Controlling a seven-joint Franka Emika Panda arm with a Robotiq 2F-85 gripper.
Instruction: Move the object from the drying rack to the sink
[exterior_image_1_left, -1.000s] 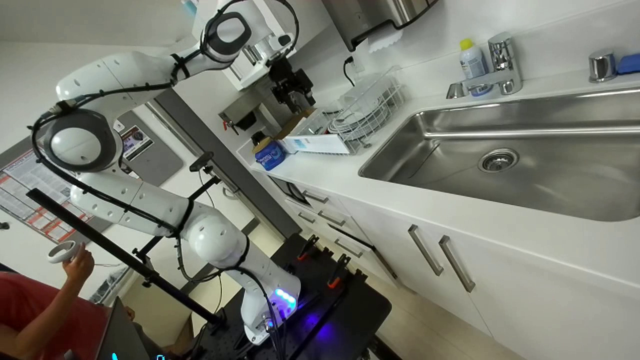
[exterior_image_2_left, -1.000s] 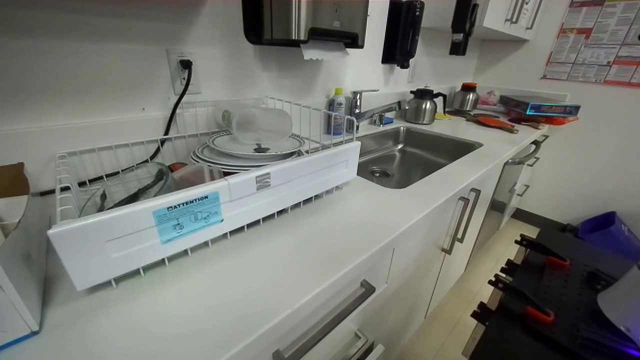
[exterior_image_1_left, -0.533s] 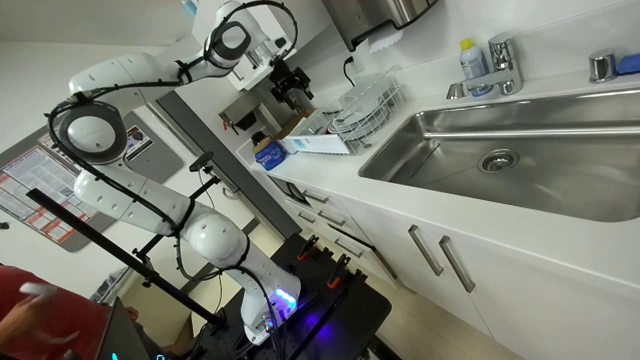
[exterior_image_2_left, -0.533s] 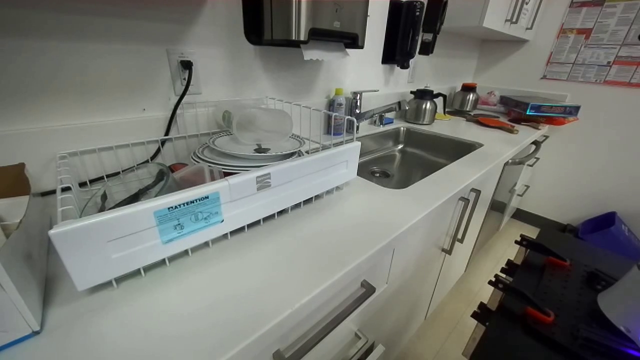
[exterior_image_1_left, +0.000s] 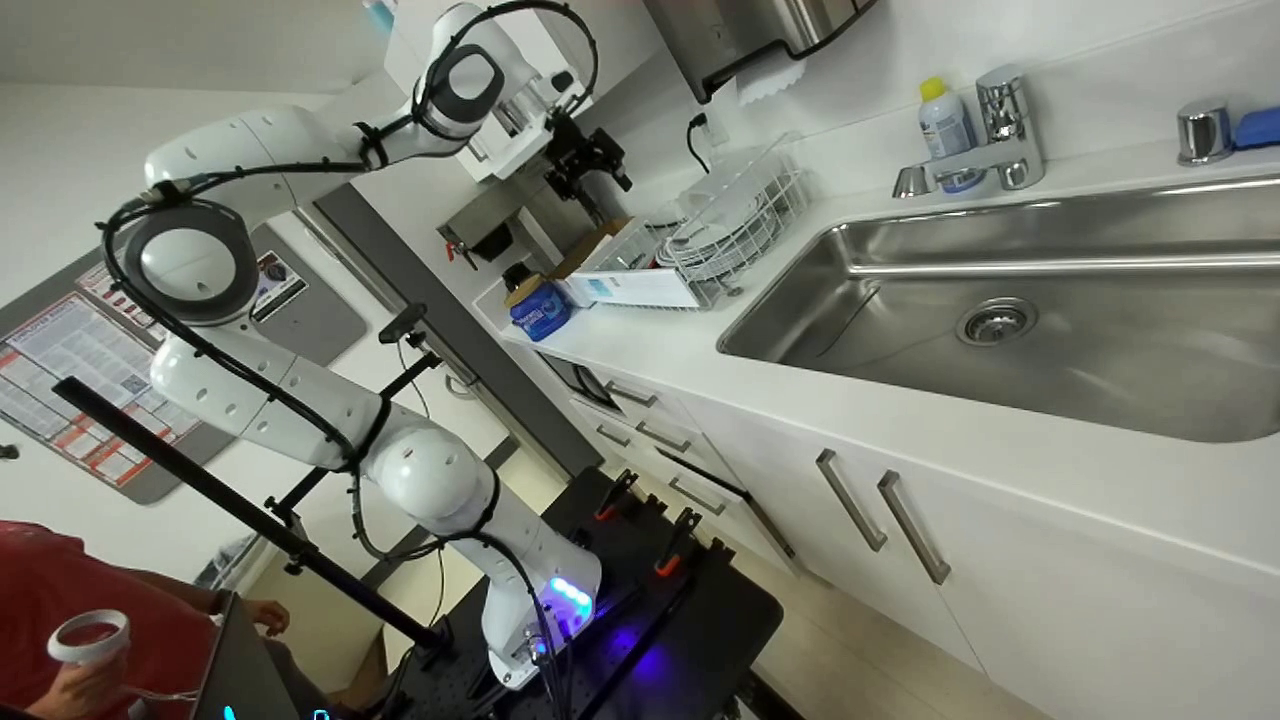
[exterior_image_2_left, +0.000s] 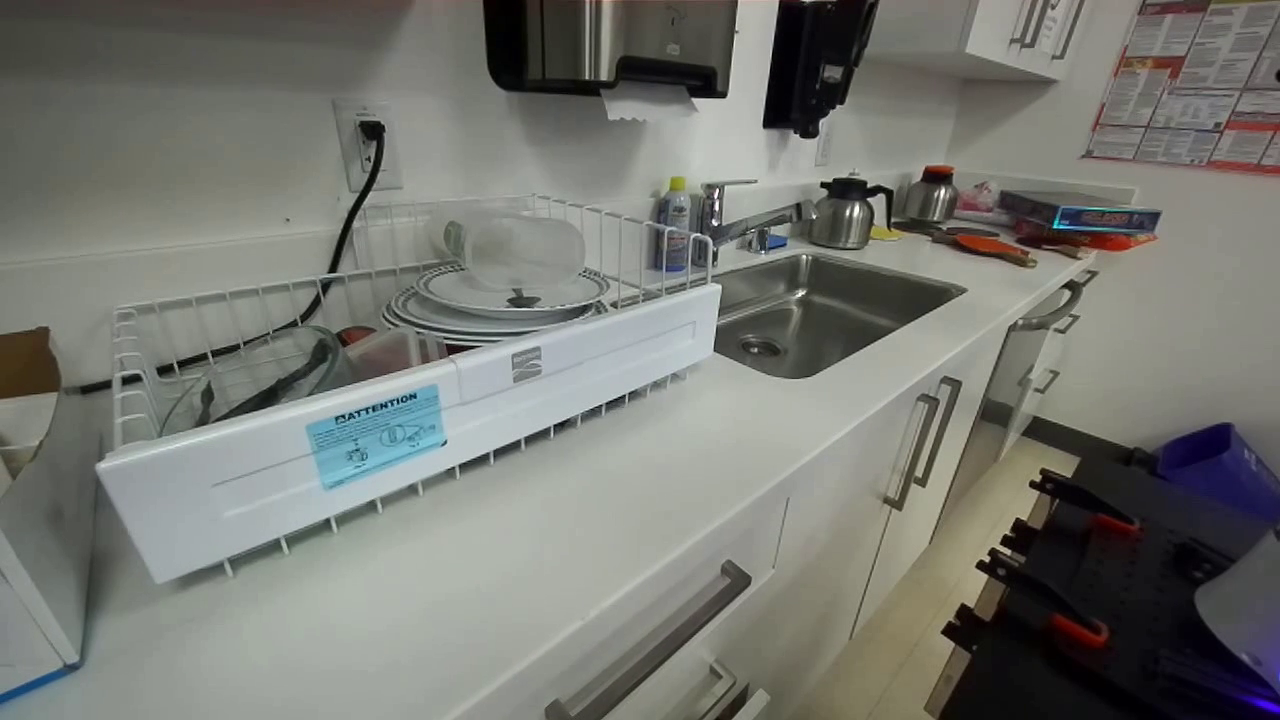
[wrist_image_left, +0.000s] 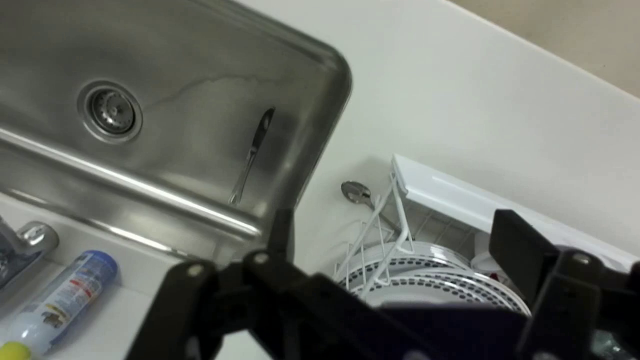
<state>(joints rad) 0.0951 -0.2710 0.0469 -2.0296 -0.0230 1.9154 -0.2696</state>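
The white wire drying rack (exterior_image_2_left: 590, 355) stands on the counter and also shows in an exterior view (exterior_image_1_left: 640, 288) and the wrist view (wrist_image_left: 450, 192). It holds patterned plates (exterior_image_2_left: 510, 290), a frosted clear container (exterior_image_2_left: 525, 250) lying on them, and a glass dish (exterior_image_2_left: 290, 365) with a dark utensil. A spoon (wrist_image_left: 356, 192) lies at the rack's end, its handle under the wires. The steel sink (wrist_image_left: 200, 60) holds a knife (wrist_image_left: 252, 150) and also shows in both exterior views (exterior_image_1_left: 900, 340) (exterior_image_2_left: 850, 290). My gripper (wrist_image_left: 398, 237) is open and empty above the rack's sink end; it also shows in an exterior view (exterior_image_1_left: 608, 195).
A spray bottle (exterior_image_1_left: 945, 125) and faucet (exterior_image_1_left: 1005, 130) stand behind the sink. A paper towel dispenser (exterior_image_2_left: 612, 45) hangs above. A cardboard box (exterior_image_2_left: 45, 520) and blue tub (exterior_image_1_left: 540, 308) are at the rack's far end. A person (exterior_image_1_left: 100, 620) sits beside the arm.
The arm's elbow has shifted right and slightly up in an exterior view. My gripper has moved leftward along the wall in the opposite exterior view. The rack's contents have not moved.
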